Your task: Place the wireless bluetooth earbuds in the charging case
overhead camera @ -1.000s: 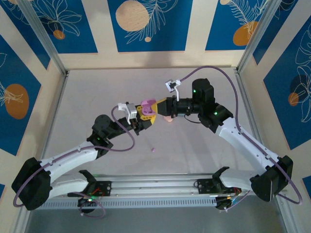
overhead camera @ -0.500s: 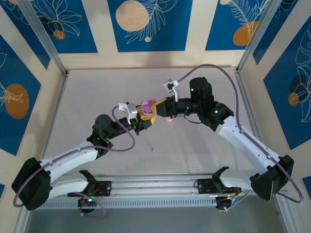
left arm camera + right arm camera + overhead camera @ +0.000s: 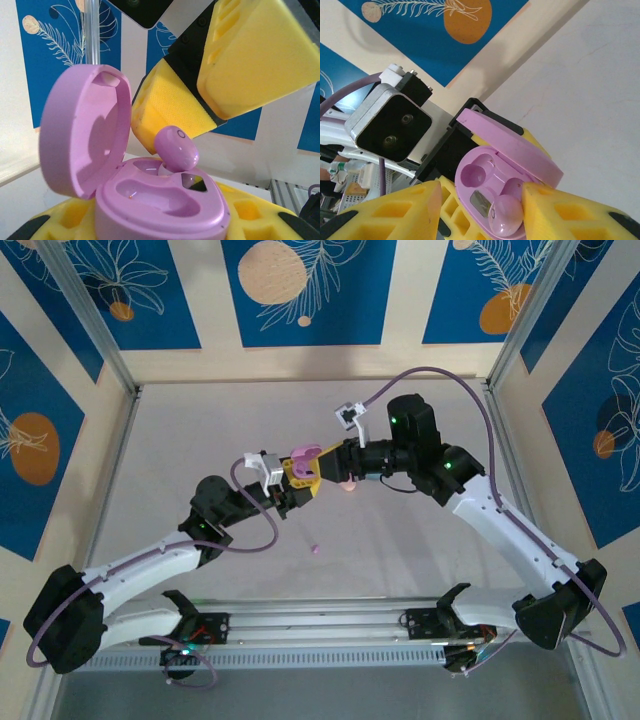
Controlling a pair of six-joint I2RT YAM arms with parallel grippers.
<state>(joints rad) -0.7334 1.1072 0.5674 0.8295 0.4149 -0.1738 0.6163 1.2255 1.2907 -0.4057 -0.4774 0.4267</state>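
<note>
My left gripper (image 3: pixel 296 476) is shut on the pink-purple charging case (image 3: pixel 160 200), whose lid (image 3: pixel 85 130) stands open to the left. One purple earbud (image 3: pixel 176 147) sits tilted in the far well of the case; the near well is bare. My right gripper (image 3: pixel 480 205) hovers right over the case, open, with its yellow fingers (image 3: pixel 260 55) spread to either side. The earbud (image 3: pixel 505 215) lies against one finger and well apart from the other. A second tiny purple earbud (image 3: pixel 316 550) lies on the table in front of the arms.
A small pale pink object (image 3: pixel 347 484) rests on the grey table (image 3: pixel 200 440) below the right gripper. Blue-and-cream patterned walls (image 3: pixel 300 290) close in the table at the back and sides. A metal rail (image 3: pixel 320 625) runs along the near edge.
The right gripper's jaws have spread apart, letting go of the earbud, which now rests in the case. The left arm has held still with the case.
</note>
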